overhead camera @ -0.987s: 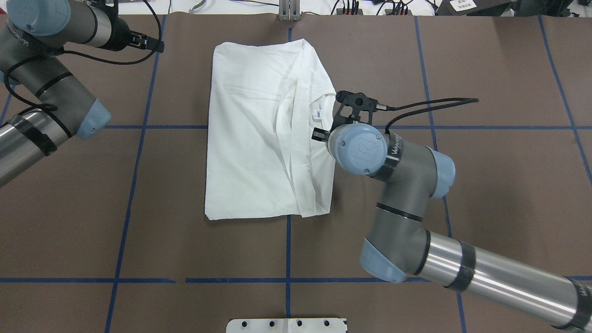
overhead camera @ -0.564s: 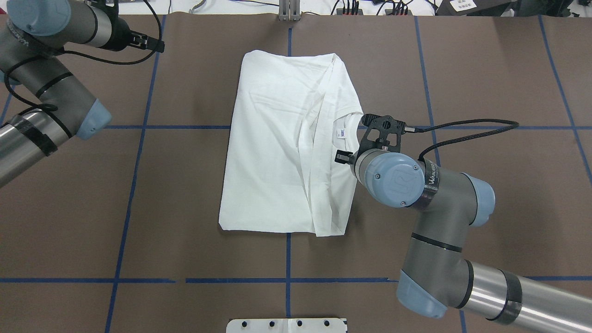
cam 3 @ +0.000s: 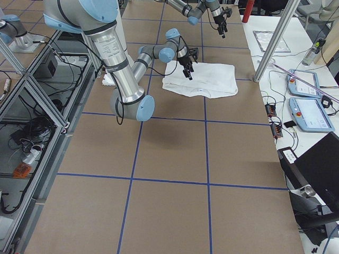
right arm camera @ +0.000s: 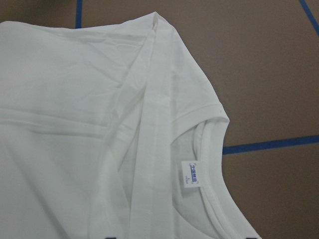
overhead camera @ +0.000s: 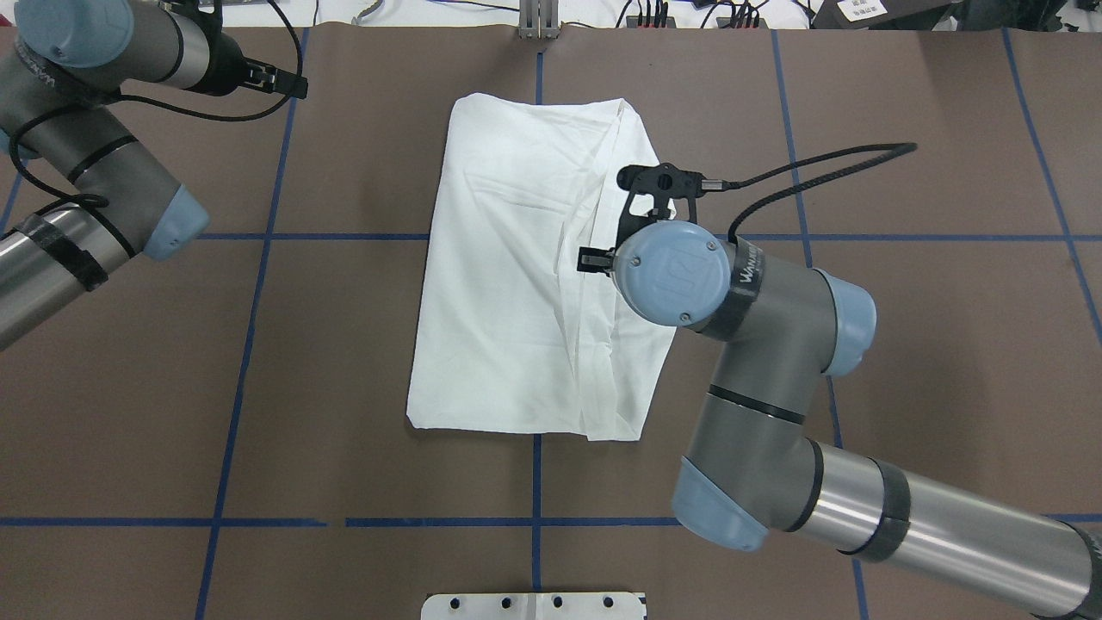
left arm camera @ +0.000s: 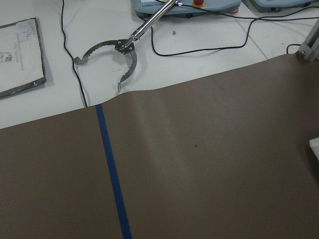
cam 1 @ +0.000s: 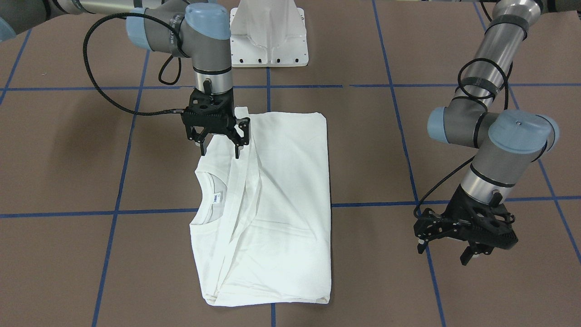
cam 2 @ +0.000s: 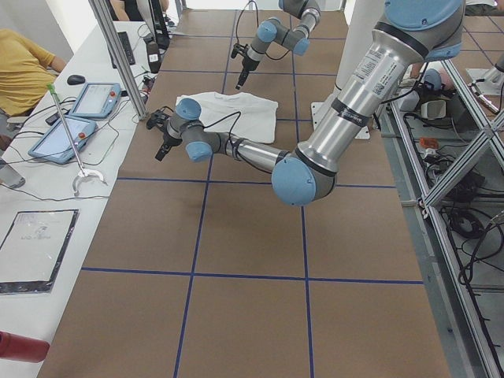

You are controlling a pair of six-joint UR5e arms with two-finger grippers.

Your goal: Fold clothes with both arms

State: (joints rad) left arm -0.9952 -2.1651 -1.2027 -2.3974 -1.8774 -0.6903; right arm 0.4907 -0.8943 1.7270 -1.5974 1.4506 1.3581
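Observation:
The clothes are one white T-shirt point(cam 1: 281, 195) lying folded into a tall rectangle in the middle of the brown table point(overhead camera: 508, 284). Its ribbed collar point(right arm camera: 212, 164) and small neck tag point(right arm camera: 193, 174) face up on the robot's right side. My right gripper point(cam 1: 220, 150) hovers open above the middle of the shirt's right edge, holding nothing. In the overhead view the right wrist point(overhead camera: 671, 271) covers the collar. My left gripper point(cam 1: 445, 253) hangs open and empty over bare table, well off to the shirt's left.
The white pedestal mount point(cam 1: 268, 41) stands at the robot's edge. Blue tape lines point(overhead camera: 250, 344) grid the table. Past the far edge lie tablets, cables and a metal grabber tool point(left arm camera: 119, 55). A person in yellow point(cam 2: 24, 63) sits beyond the bench.
The shirt slid to the robot's right and nearer with the right gripper at first, then stayed put. The right arm has since moved back over the shirt. The left arm is unmoved.

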